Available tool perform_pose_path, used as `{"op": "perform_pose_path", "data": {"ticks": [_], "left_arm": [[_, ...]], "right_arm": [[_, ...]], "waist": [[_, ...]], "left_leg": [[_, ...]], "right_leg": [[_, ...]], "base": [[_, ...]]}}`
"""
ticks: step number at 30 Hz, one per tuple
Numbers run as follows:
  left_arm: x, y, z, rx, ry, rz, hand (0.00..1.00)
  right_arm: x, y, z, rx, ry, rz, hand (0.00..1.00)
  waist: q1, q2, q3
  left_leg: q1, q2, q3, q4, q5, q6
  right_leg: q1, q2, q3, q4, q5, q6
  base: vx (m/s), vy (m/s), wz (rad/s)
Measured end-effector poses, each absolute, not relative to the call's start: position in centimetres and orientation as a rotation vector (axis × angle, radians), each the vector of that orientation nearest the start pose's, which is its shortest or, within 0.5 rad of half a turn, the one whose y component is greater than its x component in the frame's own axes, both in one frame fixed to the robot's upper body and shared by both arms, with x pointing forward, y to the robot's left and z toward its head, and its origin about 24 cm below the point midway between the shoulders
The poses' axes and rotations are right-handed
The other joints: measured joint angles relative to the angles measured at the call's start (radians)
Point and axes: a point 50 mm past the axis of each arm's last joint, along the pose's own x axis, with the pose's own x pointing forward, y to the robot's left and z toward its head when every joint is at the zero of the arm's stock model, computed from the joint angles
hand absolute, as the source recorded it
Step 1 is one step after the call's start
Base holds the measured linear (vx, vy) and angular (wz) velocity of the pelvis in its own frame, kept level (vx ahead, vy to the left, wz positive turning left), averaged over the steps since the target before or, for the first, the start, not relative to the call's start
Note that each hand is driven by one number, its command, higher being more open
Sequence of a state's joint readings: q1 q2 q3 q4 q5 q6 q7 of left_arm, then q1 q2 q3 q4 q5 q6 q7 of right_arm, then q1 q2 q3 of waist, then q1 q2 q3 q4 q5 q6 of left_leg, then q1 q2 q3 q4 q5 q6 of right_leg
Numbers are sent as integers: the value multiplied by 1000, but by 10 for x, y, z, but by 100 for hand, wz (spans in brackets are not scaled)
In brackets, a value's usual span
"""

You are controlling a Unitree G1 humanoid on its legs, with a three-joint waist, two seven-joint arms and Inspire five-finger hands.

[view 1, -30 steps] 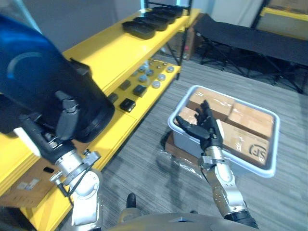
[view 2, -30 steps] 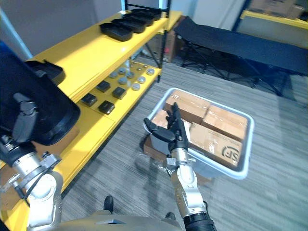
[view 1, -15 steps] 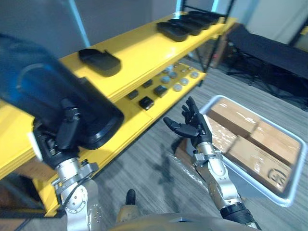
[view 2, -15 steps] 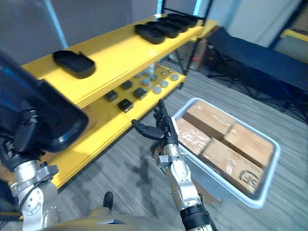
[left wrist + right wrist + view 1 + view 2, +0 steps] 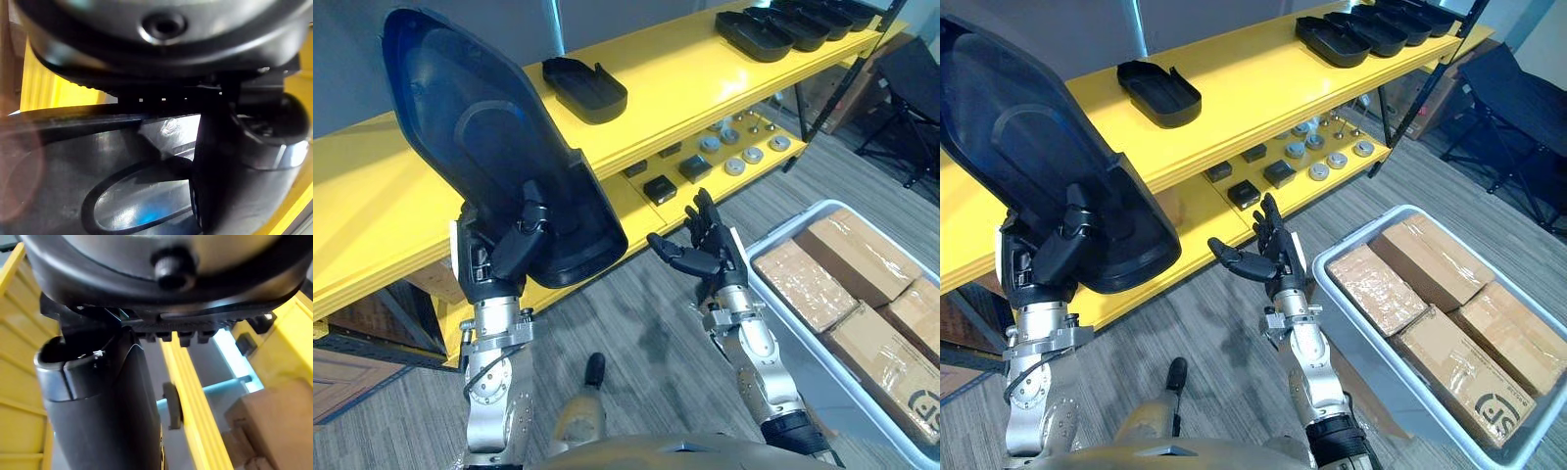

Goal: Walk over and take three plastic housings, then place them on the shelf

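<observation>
Housing [image 5: 480,127]: judged light, stiff and smooth; best gripped at the rim.
Left hand [image 5: 504,259]: clenched on the Housing's lower edge.
Right hand [image 5: 710,257]: fingers spread, nothing held.

dark right hand [image 5: 102,401] close up, thumb standing out, yellow shelf [image 5: 19,396] boards past it, brown cardboard box [image 5: 274,421] nearby

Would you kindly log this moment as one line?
left hand: grips housing | right hand: open, empty | shelf: ahead

Black housing [image 5: 480,132] upright in left hand [image 5: 501,262]
</observation>
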State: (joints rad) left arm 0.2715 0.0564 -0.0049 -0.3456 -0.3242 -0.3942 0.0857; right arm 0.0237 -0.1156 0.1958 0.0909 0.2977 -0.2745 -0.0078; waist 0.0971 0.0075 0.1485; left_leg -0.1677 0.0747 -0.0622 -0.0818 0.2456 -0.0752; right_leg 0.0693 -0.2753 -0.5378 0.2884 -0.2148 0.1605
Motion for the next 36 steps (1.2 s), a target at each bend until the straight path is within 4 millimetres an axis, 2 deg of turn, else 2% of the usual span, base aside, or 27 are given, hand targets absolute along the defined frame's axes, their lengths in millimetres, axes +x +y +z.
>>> {"op": "perform_pose_path", "data": {"ticks": [3,8,10,12,13,15,16,17,18,19,21,22,24,25,26,27,28,29,30,31,32,34,36], "left_arm": [[189,184,97,-269,-467,175,0],[186,185,96,-265,-461,178,0],[184,187,99,-253,-473,179,0],[180,192,100,-221,-477,190,0],[177,194,101,-209,-482,200,0],[177,196,102,-205,-488,209,0],[179,197,104,-205,-497,211,0],[180,197,106,-204,-504,212,0],[183,198,108,-204,-513,220,0],[186,200,110,-209,-526,241,0],[191,201,114,-215,-549,255,0],[197,200,118,-225,-567,252,0],[204,198,119,-233,-576,251,0],[208,197,117,-236,-568,247,0],[208,198,113,-235,-548,252,0],[208,198,112,-234,-543,254,0],[206,199,112,-224,-538,253,0],[206,197,108,-236,-520,257,0],[205,195,105,-243,-508,256,0],[202,193,102,-251,-493,250,0],[201,193,99,-256,-483,245,0],[201,191,100,-266,-491,224,0],[200,189,104,-291,-508,197,0]], "right_arm": [[243,-133,50,160,-194,111,100],[241,-134,72,201,-315,79,100],[239,-135,76,222,-351,54,100],[238,-136,76,237,-362,31,100],[235,-140,74,238,-358,10,100],[234,-145,73,239,-355,-14,100],[234,-150,73,237,-364,-29,100],[234,-152,74,240,-371,-38,100],[234,-152,76,248,-390,-39,100],[235,-152,80,237,-418,-19,100],[236,-152,87,227,-457,2,100],[235,-153,95,218,-496,14,100],[235,-154,109,197,-566,41,100],[232,-154,117,190,-602,48,100],[231,-154,121,189,-622,49,100],[230,-155,123,188,-633,51,100],[229,-155,127,189,-654,52,100],[229,-160,130,167,-678,51,100],[229,-164,133,146,-691,51,100],[230,-172,137,108,-712,46,100],[231,-178,141,84,-724,31,100],[230,-190,144,58,-737,-12,100],[230,-197,146,54,-731,-51,100]], "waist": [[2,-9,33],[12,-30,46],[14,-44,48],[17,-62,43],[21,-74,36],[15,-66,30],[-7,-61,28],[-20,-60,29],[-33,-55,34],[-41,-53,34],[-48,-42,36],[-56,-28,33],[-79,-1,35],[-93,11,39],[-103,2,35],[-103,-9,33],[-97,-57,10],[-85,-47,-4],[-87,-29,-9],[-85,11,-16],[-79,33,-24],[-81,47,-33],[-77,49,-34]], "left_leg": [[-11,-13,1,57,-28,2],[-59,-49,10,205,-124,6],[-90,-54,47,276,-166,16],[-107,-69,71,332,-215,28],[-107,-80,83,354,-238,41],[-102,-84,65,355,-239,51],[-88,-85,37,326,-236,61],[-73,-83,20,306,-238,70],[-35,-78,-19,257,-227,82],[7,-76,-35,221,-224,86],[46,-76,-53,198,-229,84],[53,-71,-81,199,-238,81],[59,-54,-137,207,-250,68],[67,-45,-176,219,-262,51],[81,-49,-207,233,-272,24],[88,-55,-224,241,-283,13],[92,-75,-239,239,-305,-13],[86,-48,-225,256,-336,-38],[73,-13,-188,273,-339,-38],[63,48,-159,282,-336,-51],[69,85,-130,264,-328,-59],[81,113,-45,230,-289,-67],[91,117,-4,187,-249,-82]], "right_leg": [[0,-23,4,39,-26,5],[31,-63,-3,58,-50,26],[41,-76,-7,50,-55,33],[65,-86,-6,14,-42,37],[71,-92,11,12,-14,39],[12,-88,122,111,54,-28],[-54,-90,172,234,116,-77],[-78,-87,195,277,91,-73],[-103,-59,229,296,4,-67],[-121,-24,258,268,-41,-89],[-159,18,296,227,-51,-105],[-207,50,347,211,-52,-110],[-274,97,450,181,-42,-103],[-281,126,521,133,-25,-76],[-265,126,558,66,11,-74],[-247,122,561,30,45,-79],[-215,100,545,-25,125,-89],[-188,103,501,-47,156,-40],[-167,119,467,-73,154,-47],[-132,159,421,-116,165,-58],[-98,181,385,-149,176,-74],[-70,190,335,-169,178,-80],[-63,188,313,-169,177,-82]], "base": [[-64,-12,5],[3,24,7],[53,84,12],[114,101,3],[176,114,5],[195,189,28],[115,145,47],[192,43,61],[212,-13,48],[250,-12,37],[133,-13,32],[172,-82,68],[149,-98,84],[174,-229,103],[216,-305,106],[231,-424,101],[189,-428,96],[170,-420,97],[145,-377,92],[137,-300,79],[150,-270,70],[147,-165,66],[116,-89,45]]}}
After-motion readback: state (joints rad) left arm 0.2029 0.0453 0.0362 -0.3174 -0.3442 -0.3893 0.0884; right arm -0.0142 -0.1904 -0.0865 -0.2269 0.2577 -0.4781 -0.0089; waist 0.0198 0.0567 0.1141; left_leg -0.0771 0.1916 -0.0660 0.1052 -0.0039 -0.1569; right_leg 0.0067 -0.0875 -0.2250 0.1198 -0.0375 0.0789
